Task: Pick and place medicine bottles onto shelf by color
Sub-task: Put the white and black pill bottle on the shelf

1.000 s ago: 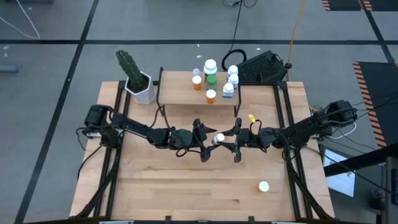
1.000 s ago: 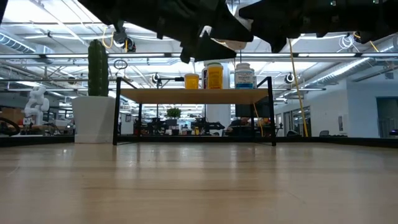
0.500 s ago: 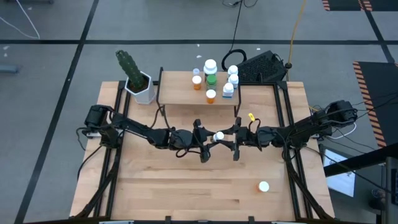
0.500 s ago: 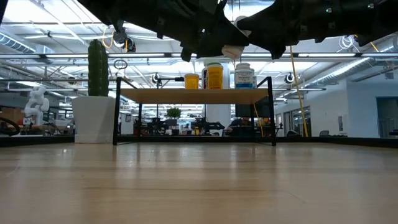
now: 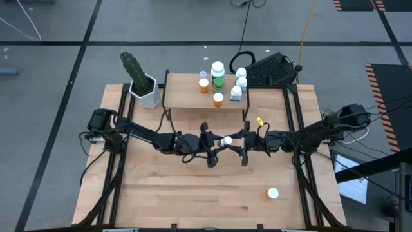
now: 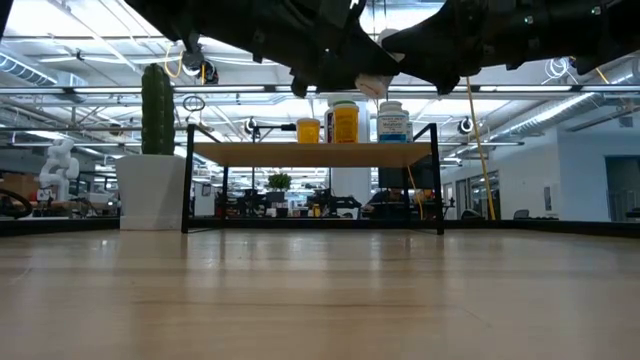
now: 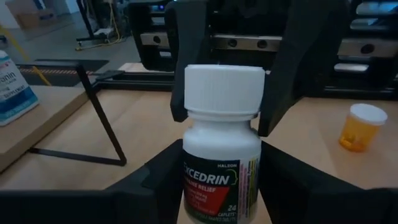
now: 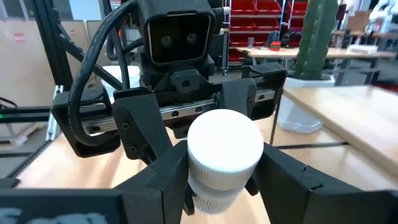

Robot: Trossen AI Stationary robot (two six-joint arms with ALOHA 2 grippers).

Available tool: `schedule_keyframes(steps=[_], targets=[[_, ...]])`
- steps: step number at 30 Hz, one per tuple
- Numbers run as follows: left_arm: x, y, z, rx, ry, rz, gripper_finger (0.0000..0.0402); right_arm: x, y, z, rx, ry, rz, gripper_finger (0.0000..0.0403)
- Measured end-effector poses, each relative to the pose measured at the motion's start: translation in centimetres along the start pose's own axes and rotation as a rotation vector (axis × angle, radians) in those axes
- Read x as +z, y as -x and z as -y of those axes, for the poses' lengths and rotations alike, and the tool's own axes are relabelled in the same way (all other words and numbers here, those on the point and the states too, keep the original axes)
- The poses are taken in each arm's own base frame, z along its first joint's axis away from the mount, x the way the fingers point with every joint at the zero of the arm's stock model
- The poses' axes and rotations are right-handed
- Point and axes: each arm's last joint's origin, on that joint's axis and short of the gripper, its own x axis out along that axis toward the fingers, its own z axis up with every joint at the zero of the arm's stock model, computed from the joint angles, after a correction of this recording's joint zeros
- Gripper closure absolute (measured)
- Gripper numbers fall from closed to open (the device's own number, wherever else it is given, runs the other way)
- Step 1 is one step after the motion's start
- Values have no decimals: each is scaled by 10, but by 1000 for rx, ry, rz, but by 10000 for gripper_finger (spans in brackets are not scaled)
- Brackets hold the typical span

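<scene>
Since a second ago both grippers have stayed at mid-table, the white-capped Excedrin bottle now pinched between them. Left gripper clamps its body; right gripper closes on its cap. It hangs above the table, near side of the shelf, where other medicine bottles stand

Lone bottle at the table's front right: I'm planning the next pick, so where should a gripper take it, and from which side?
Probably from straight above, fingers closing on the sides under the cap. The lone bottle stands upright, cap up, with bare table around it. The right gripper is nearer, but it and the left gripper both clasp the white bottle mid-table.
</scene>
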Motion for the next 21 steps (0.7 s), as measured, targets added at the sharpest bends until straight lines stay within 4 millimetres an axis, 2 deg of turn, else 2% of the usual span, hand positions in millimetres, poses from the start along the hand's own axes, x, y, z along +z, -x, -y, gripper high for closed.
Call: schedule_keyframes(steps=[5,9,11,18,21], targets=[[3,1,-4,122,18,15,220,9,10,2,-95,88,-1,194],[9,5,-13,289,28,31,220,25,28,5,-268,151,19,152],[15,10,-19,363,25,28,220,31,37,4,-298,164,22,141],[36,18,-55,524,63,97,237,40,63,0,-335,184,-5,143],[32,16,-72,542,64,97,243,41,67,-1,-354,190,-8,146]])
